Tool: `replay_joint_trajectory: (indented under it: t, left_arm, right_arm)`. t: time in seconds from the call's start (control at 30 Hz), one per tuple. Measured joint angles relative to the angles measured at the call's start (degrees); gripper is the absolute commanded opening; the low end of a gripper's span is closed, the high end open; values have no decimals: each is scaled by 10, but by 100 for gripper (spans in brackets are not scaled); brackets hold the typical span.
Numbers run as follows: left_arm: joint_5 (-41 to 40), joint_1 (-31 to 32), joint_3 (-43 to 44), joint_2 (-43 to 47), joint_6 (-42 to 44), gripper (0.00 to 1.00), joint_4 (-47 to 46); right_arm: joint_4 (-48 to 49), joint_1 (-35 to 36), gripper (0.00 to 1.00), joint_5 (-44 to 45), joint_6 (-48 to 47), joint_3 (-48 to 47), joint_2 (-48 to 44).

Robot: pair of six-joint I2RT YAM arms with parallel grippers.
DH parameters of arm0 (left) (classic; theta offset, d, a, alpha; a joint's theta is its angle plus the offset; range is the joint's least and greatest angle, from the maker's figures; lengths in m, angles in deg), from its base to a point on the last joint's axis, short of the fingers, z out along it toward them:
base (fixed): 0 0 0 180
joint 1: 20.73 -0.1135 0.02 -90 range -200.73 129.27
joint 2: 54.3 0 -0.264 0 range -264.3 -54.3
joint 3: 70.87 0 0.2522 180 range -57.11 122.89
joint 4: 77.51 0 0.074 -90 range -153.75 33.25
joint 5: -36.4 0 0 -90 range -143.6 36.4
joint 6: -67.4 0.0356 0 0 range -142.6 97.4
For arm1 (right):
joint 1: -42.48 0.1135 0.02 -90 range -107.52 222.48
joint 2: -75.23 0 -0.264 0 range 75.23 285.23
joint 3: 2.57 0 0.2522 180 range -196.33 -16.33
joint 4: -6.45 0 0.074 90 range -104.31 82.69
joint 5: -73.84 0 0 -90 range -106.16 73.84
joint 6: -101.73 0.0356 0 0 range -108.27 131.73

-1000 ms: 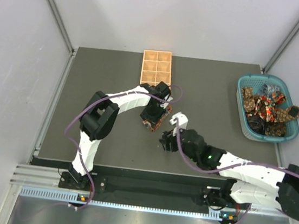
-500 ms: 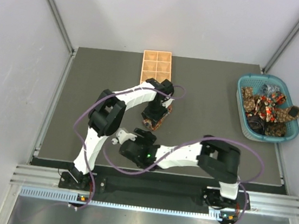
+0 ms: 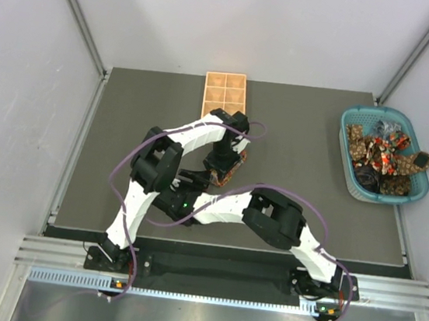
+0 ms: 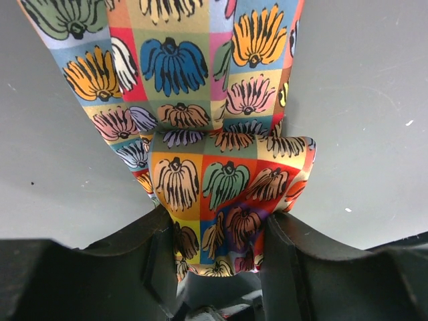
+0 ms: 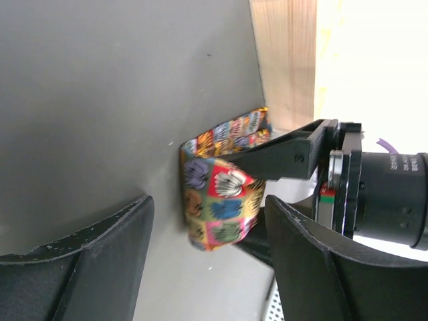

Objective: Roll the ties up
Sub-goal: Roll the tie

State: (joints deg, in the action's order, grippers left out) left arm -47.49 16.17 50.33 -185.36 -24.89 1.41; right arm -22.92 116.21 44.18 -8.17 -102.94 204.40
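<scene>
A tie point(image 4: 221, 180) printed with coloured squares and flowers lies on the dark table, one end folded into a loose roll. My left gripper point(image 4: 217, 231) is shut on that roll, one finger on each side. In the top view the tie point(image 3: 226, 176) sits mid-table under the left gripper point(image 3: 222, 168). My right gripper point(image 3: 195, 181) is close on its left, open and empty. In the right wrist view the roll point(image 5: 221, 190) stands just beyond the wide-open right gripper point(image 5: 208, 224), untouched by it, with the left gripper's finger point(image 5: 281, 157) beside it.
A tan wooden compartment tray point(image 3: 225, 95) stands at the table's back, just behind the left gripper, and shows in the right wrist view point(image 5: 287, 60). A teal basket point(image 3: 344, 149) at the right edge holds several more ties point(image 3: 384, 154). The right arm stretches across the table's front.
The right arm has swung from the table's middle-right across to the left, bringing its open gripper beside the tie. The left gripper has stayed shut on the roll, almost in place.
</scene>
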Motion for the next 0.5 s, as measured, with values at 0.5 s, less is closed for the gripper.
replay_joint_trajectory:
  t: [0.5]
  left_arm:
    - [1,-1,41,-26,1,37,37]
  right_arm:
    - [-68,-40,55,11,22,-37,27]
